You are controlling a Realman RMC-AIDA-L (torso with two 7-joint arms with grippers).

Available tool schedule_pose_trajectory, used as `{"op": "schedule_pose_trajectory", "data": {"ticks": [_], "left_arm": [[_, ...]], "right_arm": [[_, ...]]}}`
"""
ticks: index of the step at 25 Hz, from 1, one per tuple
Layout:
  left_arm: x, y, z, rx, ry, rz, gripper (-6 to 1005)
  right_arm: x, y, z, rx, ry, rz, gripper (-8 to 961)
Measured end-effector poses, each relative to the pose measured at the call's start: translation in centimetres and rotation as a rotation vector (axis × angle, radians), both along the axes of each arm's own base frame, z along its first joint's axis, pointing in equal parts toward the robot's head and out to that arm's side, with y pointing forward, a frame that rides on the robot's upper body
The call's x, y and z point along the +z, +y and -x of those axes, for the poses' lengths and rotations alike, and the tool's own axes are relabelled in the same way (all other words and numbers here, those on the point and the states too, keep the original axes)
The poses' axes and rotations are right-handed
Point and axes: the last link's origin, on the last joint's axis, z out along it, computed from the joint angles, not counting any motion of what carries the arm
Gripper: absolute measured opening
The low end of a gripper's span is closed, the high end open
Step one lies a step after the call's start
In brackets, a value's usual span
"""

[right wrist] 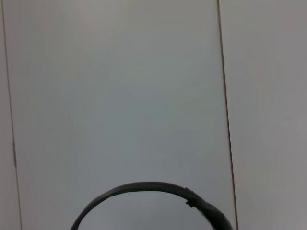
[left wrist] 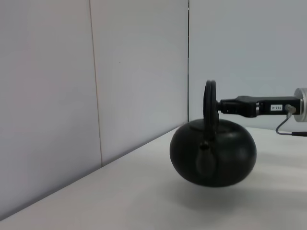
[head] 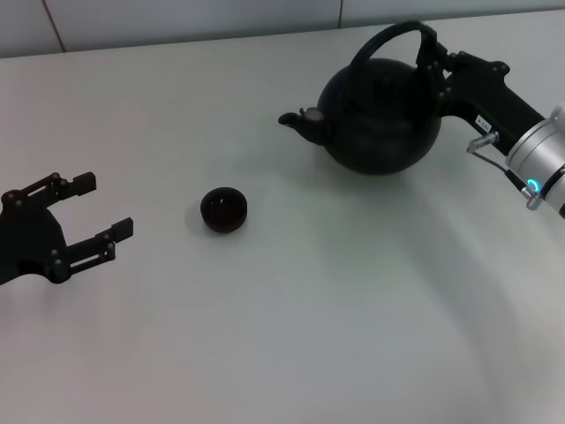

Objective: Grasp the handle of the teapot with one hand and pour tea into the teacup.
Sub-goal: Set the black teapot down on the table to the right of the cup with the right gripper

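The matte-black teapot is at the back right of the white table, its spout pointing left. My right gripper is shut on the thick right side of the arched handle. In the left wrist view the teapot seems to hang just above the table with a shadow under it, and the right gripper holds the handle. The right wrist view shows only the handle's arc. The tiny black teacup stands left of the spout, apart from it. My left gripper is open and empty at the far left.
The white table stretches wide in front of the cup and the pot. A pale panelled wall stands behind the table's far edge.
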Motion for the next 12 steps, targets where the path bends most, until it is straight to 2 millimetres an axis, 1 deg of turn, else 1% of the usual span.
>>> {"op": "schedule_pose_trajectory", "data": {"ticks": [12], "left_arm": [[-0.15, 0.19, -0.19, 0.002, -0.007, 0.006, 782]], "right_arm": [[-0.30, 0.53, -0.49, -0.044, -0.036, 0.022, 93]]}}
